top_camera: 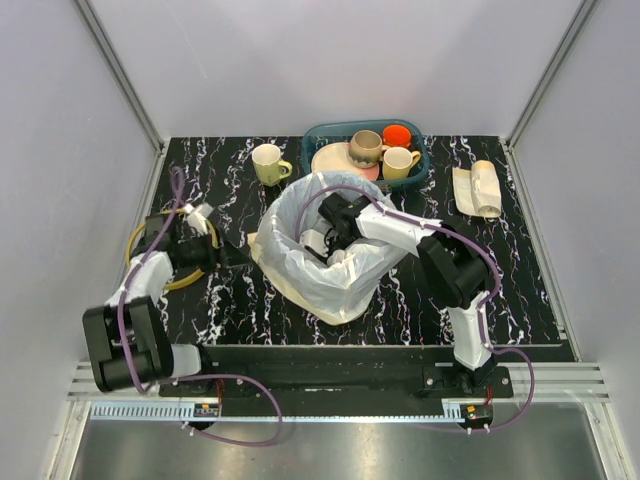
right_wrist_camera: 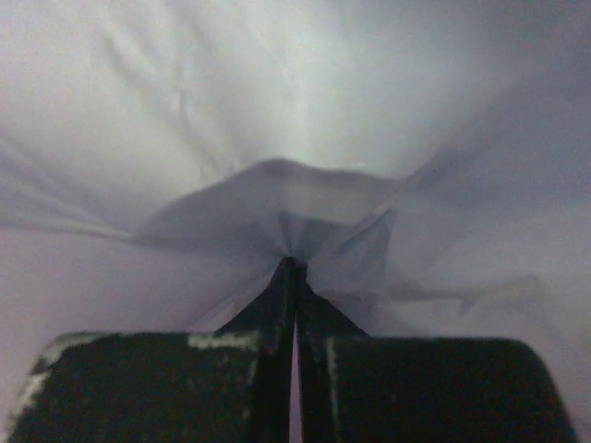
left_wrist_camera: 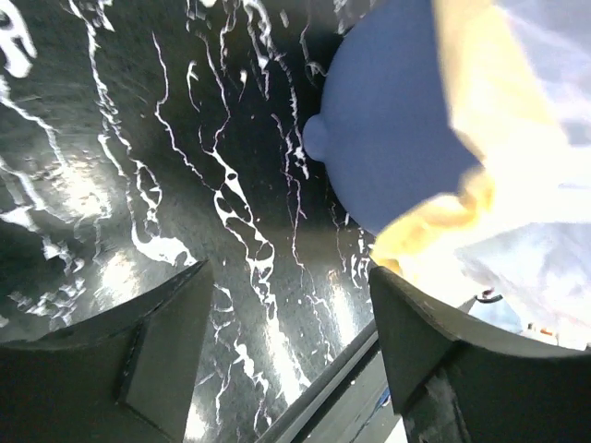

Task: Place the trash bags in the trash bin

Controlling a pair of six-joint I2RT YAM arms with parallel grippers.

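Note:
The large trash bag (top_camera: 335, 280) is spread wide open in the middle of the table, draped over the tilted trash bin, which it hides in the top view. The left wrist view shows the bin's blue body (left_wrist_camera: 388, 120) with pale film (left_wrist_camera: 545, 240) beside it. My right gripper (top_camera: 325, 228) reaches inside the bag, shut on a pinch of its film (right_wrist_camera: 294, 263). To the left of the bin, low over the table, my left gripper (left_wrist_camera: 288, 277) stands open with nothing between its fingers. A small pale bundle of bags (top_camera: 478, 188) lies at the back right.
A teal basket (top_camera: 424, 150) at the back holds a cream plate and three mugs. A yellow-green mug (top_camera: 268, 163) stands to its left. A yellow ring (top_camera: 131, 247) lies flat under my left arm. The table's near edge (left_wrist_camera: 351, 360) runs well clear of my left gripper.

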